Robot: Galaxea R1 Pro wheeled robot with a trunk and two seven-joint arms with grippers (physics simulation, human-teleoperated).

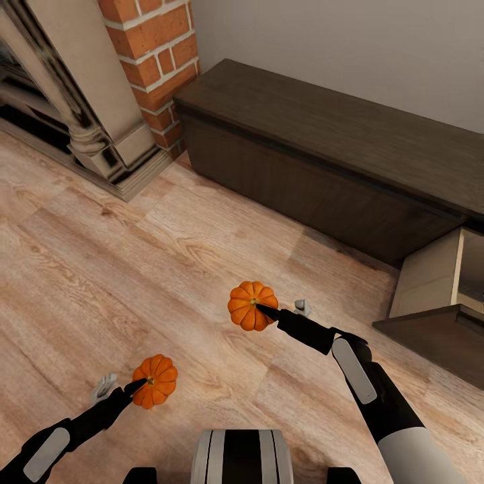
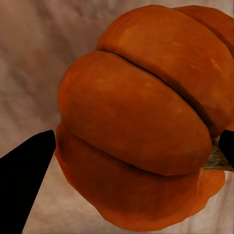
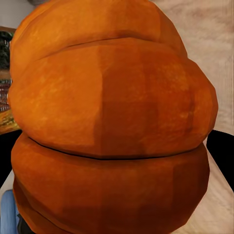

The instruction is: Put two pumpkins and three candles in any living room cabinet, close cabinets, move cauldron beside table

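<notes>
Two orange ribbed pumpkins hang above the plank floor. My left gripper (image 1: 139,386) is shut on one pumpkin (image 1: 156,381) near the lower left of the head view. My right gripper (image 1: 264,310) is shut on the other pumpkin (image 1: 250,306), nearer the cabinet. In the left wrist view its pumpkin (image 2: 136,126) sits between black fingers (image 2: 24,170). The right wrist view has its pumpkin (image 3: 112,122) pressed close, a dark finger (image 3: 222,151) at its side. The long dark-brown cabinet (image 1: 323,154) runs along the pale wall; a drawer (image 1: 430,279) with pale sides stands pulled out at its right end.
A stone-coloured fireplace surround (image 1: 81,94) and a red brick chimney (image 1: 158,54) stand at the upper left beside the cabinet's end. Light wood floor (image 1: 134,269) stretches between me and the cabinet. The open drawer's dark front (image 1: 437,336) juts out close to my right arm.
</notes>
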